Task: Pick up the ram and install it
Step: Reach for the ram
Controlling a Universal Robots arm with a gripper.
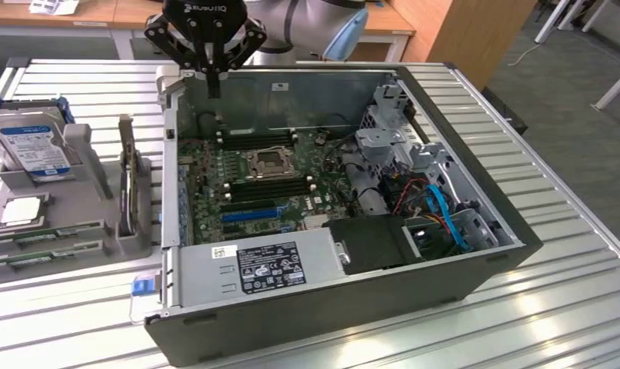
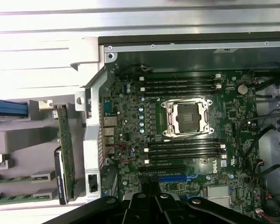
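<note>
Two green ram sticks point(image 1: 43, 231) lie in slots of the grey holder point(image 1: 85, 154) at the exterior view's left, outside the computer case; the wrist view shows them too point(image 2: 14, 179). My gripper point(image 1: 215, 86) hangs shut and empty over the far left corner of the open case point(image 1: 475, 284), well apart from the ram. Its black fingers point(image 2: 151, 198) meet in the wrist view. On the motherboard, black memory slots point(image 1: 254, 139) point(image 2: 179, 84) run on both sides of the processor socket point(image 2: 185, 116).
A green board point(image 1: 128, 173) stands on edge in the holder beside the case wall. A silver hard drive with a blue label point(image 1: 31, 146) and a square silver chip point(image 1: 23, 211) sit in the holder. The power supply point(image 1: 269, 265), drive cage and cables crowd the case's near and right sides.
</note>
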